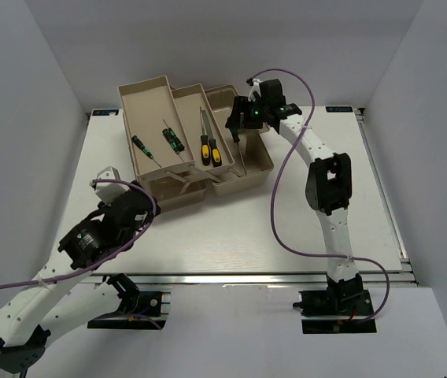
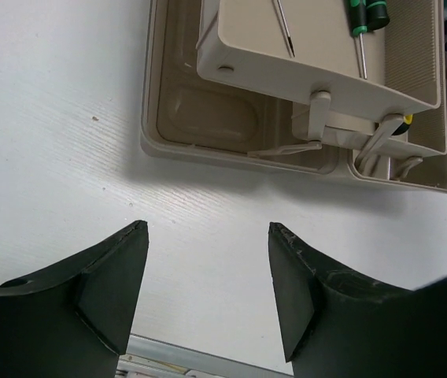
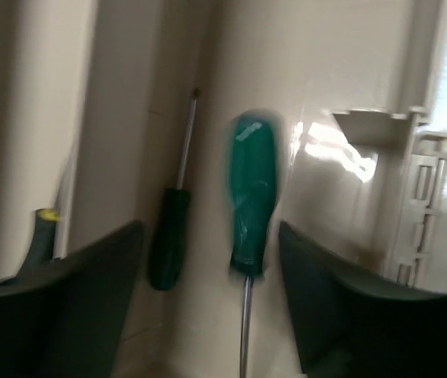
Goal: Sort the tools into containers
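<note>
Hovering with our right claw [image 3: 208, 228] spread over the green screwdriver [image 3: 253, 197], we judge it light, stiff, best pinched mid-handle.

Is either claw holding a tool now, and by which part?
Neither, it seems. The left claw is open over the table. The right claw is open; the blurred green screwdriver between its fingers is not clamped.
</note>
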`<state>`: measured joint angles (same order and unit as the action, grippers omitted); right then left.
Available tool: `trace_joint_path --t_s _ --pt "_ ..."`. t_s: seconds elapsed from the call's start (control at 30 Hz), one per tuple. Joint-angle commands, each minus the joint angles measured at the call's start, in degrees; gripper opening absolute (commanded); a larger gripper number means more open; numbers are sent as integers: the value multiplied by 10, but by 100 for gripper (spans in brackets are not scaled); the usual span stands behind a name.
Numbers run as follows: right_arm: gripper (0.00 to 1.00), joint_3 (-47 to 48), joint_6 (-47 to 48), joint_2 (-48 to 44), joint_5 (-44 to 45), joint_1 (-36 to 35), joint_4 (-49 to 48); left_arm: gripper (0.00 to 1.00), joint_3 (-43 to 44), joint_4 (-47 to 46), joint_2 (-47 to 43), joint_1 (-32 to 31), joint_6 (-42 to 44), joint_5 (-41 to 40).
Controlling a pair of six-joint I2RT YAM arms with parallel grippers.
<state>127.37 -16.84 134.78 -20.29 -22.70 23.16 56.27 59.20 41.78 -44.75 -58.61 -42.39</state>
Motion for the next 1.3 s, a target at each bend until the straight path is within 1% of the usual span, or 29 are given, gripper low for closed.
trace_joint_path --t_s 0.0,0.07,0.13,0.2,0.23,0.27,0.3,0.33,0.37,0.4,0.43,0.47,0.5,0.53,0.57,0.6,0.63,0.67,0.7,0.73,0.77,0.8,0.83,0.9,0.93,0.97,1.03,1.17,1.27 --pt "77 10 -11 -7 0 6 -45 72 -9 -5 8 2 -40 -12" --pt "89 11 36 -22 -35 14 -50 72 -13 -6 22 1 -39 -19" --pt "89 8 79 -43 -81 22 -65 68 -21 -7 34 2 -39 -21" --pt "89 -18 183 -100 -155 27 -81 50 -25 -9 53 4 -47 -17" --pt "89 -95 229 -131 -199 30 -100 40 -26 -10 57 12 -50 -15" --pt "89 -151 317 -204 -301 38 -155 30 -27 -15 59 19 -53 -9" --pt "87 -207 364 -241 -351 41 -181 19 -29 -29 54 39 -50 8" --pt "84 -308 416 -277 -395 44 -197 13 -34 -40 50 54 -47 21" --pt "72 -347 528 -336 -460 44 -185 11 -35 -64 45 74 -29 38" --pt "57 -380 583 -361 -490 43 -169 10 -36 -74 33 119 -19 80" --pt "39 -429 631 -383 -524 36 -148 10 -34 -84 31 141 5 103" --pt "0 -446 668 -421 -522 27 -126 10 -28 -100 30 161 16 123" --pt "0 -460 763 -436 -518 16 -61 11 -22 -102 41 189 29 158" --pt "0 -470 822 -451 -497 -18 -18 13 -12 -101 51 200 38 172" --pt "0 -478 884 -469 -477 -42 75 18 14 -98 65 207 63 185" --pt "0 -478 966 -473 -452 -67 106 33 29 -95 78 213 76 193" --pt "12 -482 986 -476 -400 -123 124 41 45 -86 110 214 96 195" --pt "34 -496 991 -476 -367 -156 127 45 80 -67 125 214 107 192" --pt "41 -510 951 -477 -327 -185 74 49 96 -59 138 215 118 188" --pt "53 -542 925 -473 -253 -242 32 55 125 -41 153 215 129 173" --pt "55 -556 904 -470 -221 -268 -11 58 136 -35 155 215 133 163" --pt "57 -563 873 -463 -194 -286 -80 61 145 -29 155 216 136 155" --pt "60 -564 858 -440 -154 -318 -105 64 152 -24 151 217 139 147" --pt "72 -529 836 -405 -125 -340 -125 67 162 -10 133 217 136 130" --pt "85 -510 807 -362 -84 -359 -136 68 160 -7 125 218 132 129" --pt "86 -491 796 -340 -66 -366 -143 70 156 1 110 218 127 129" --pt "86 -442 770 -288 -22 -378 -169 71 135 12 90 218 108 132" --pt "84 -376 747 -232 16 -383 -191 71 88 24 15 218 70 137" --pt "83 -341 750 -197 39 -386 -191 71 56 35 -19 219 48 138"
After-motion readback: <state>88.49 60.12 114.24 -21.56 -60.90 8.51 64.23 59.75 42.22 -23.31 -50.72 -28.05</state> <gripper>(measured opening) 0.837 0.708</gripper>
